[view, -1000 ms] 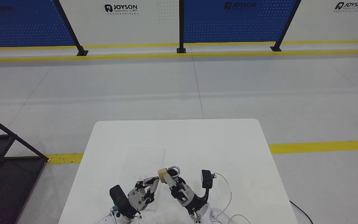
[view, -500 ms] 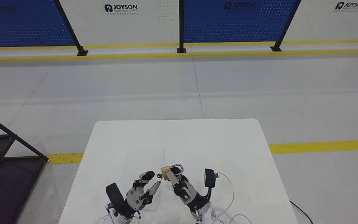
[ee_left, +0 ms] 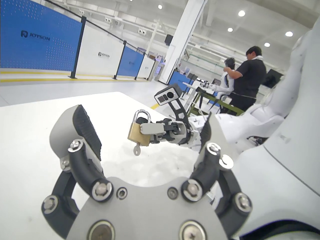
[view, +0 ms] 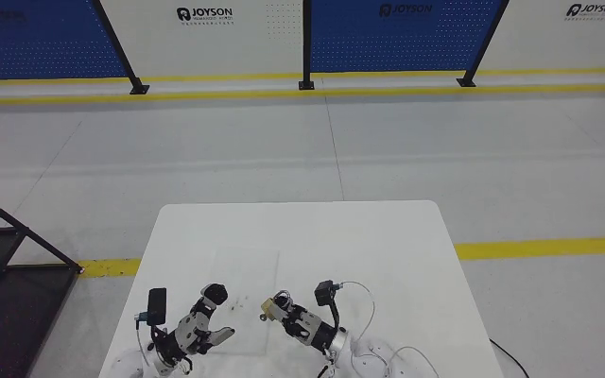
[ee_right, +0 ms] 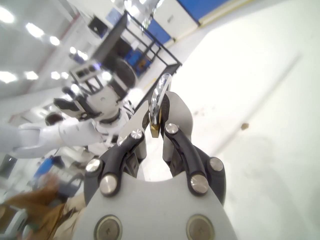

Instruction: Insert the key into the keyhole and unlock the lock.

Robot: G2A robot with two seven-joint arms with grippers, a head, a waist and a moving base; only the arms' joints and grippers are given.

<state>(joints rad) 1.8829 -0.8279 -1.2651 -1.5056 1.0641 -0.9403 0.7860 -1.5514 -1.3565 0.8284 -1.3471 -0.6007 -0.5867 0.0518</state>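
Taking the far edge of the table [view: 397, 236] as twelve o'clock, both arms sit low down by the six o'clock edge. The right gripper [view: 281, 310] is just to the nine o'clock side of that edge's middle, and it is pinching the lock [view: 271, 304]. In its own wrist view the two fingers [ee_right: 181, 113] are pressed onto the flat brass sides, with the steel shackle [ee_right: 160, 91] poking out past the fingertips. The lock looks to be held a little off the tabletop rather than lying on it.

The key [ee_left: 136, 150] is in the keyhole. Its round head sticks out of the end of the brass body opposite the shackle. One leg of the shackle is hidden behind a finger, so I cannot tell whether it has sprung.

The left gripper [view: 219, 314] is at nine o'clock of the lock, near it but apart, touching neither lock nor key. Its fingers [ee_left: 86, 128] are spread wide with the ribbed black pads facing each other. It is turned towards three o'clock, so the lock sits in line with the gap between them.

A few dark specks [view: 236, 302] lie on the table between the two grippers. A white cable [view: 373, 317] loops off the right arm at about four o'clock of the lock. Past the table at twelve o'clock there is grey floor with a yellow line [view: 529, 249], and a blue-and-white barrier [view: 397, 38] beyond it.
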